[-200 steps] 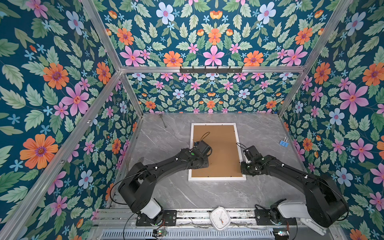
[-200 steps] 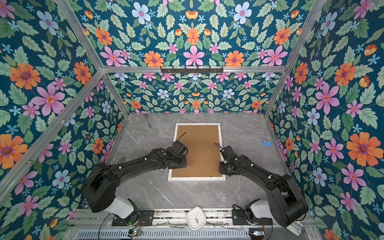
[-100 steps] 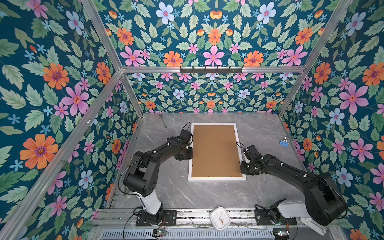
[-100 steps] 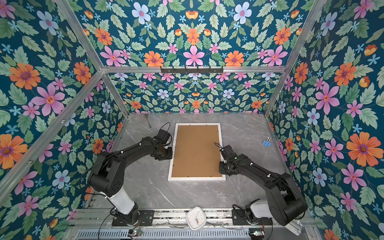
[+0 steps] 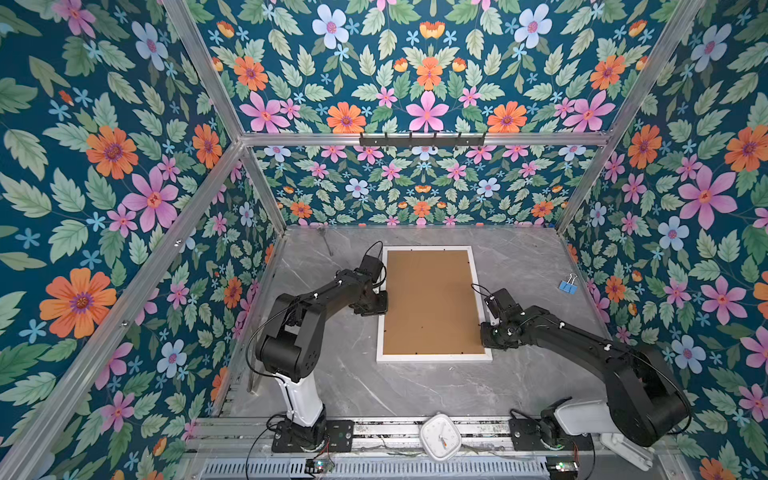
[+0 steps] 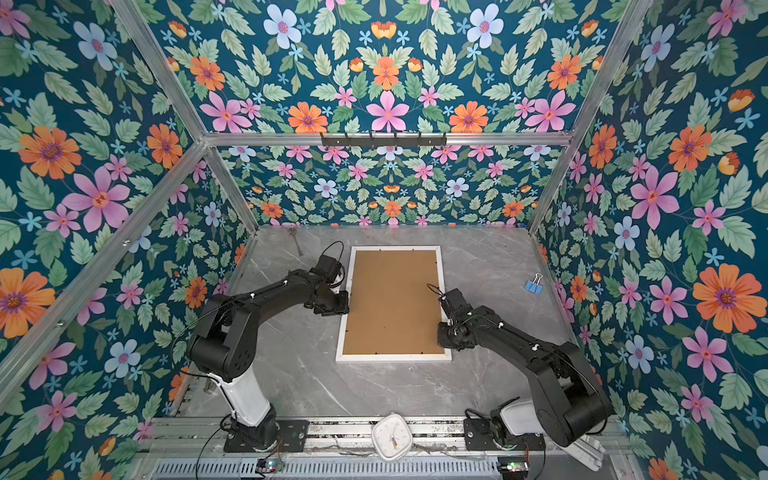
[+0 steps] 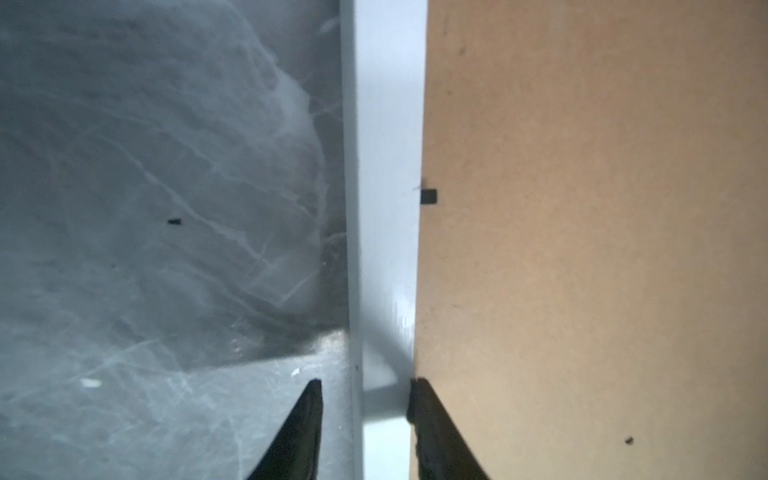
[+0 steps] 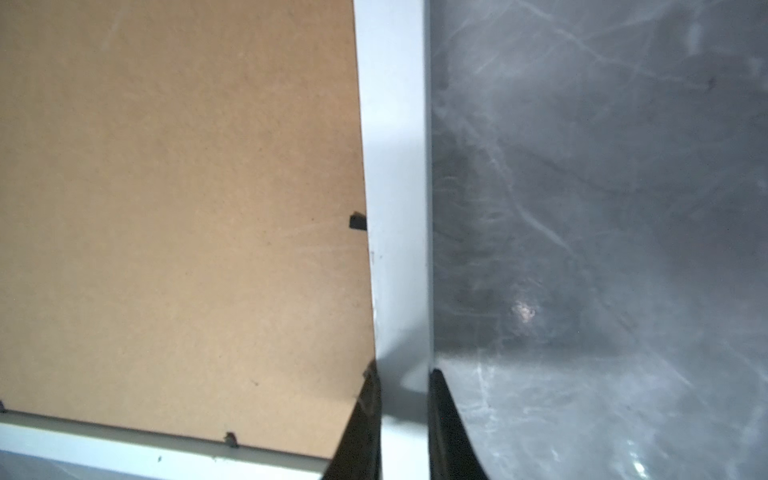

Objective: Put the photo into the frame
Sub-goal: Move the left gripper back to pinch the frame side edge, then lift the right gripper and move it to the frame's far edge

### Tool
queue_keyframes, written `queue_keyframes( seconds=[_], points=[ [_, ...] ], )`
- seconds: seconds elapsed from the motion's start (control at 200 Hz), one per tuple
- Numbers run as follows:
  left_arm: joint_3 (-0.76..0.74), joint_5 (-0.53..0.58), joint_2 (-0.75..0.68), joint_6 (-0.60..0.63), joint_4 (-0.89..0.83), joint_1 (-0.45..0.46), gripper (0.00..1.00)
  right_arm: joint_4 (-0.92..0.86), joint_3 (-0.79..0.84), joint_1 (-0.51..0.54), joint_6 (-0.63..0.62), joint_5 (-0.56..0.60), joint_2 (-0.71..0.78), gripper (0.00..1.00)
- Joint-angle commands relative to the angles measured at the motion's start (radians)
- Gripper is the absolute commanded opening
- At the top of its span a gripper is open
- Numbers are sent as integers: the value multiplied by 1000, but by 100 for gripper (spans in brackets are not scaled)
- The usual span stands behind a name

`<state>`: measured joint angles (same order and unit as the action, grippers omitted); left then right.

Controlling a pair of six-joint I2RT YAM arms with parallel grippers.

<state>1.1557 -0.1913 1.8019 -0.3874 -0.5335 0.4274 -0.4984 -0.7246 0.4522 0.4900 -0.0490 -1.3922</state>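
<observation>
My right gripper [image 8: 403, 374] clamps the white rectangular picture frame [image 5: 432, 358], centre of a top view; my left gripper [image 7: 365, 382] straddles its left edge, unclenched.

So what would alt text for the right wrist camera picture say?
Close up, the right gripper is clamped on the side rail of the white frame. Brown backing board fills the frame on one side of the rail; grey marbled table lies on the other.
</observation>
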Motion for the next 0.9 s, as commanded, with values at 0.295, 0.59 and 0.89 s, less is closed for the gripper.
queue_keyframes(
  seconds=[0.295,0.59,0.89],
  points=[
    [-58,6,-23,-7,-13,17,13,-61,-45,1,-16,18,27,22],
    [-108,32,-81,-21,-60,65,7,-90,-161,-67,-57,-65,37,44],
    [-180,20,-168,-79,-64,118,8,7,-294,-190,-54,-284,-38,50]
  ],
)
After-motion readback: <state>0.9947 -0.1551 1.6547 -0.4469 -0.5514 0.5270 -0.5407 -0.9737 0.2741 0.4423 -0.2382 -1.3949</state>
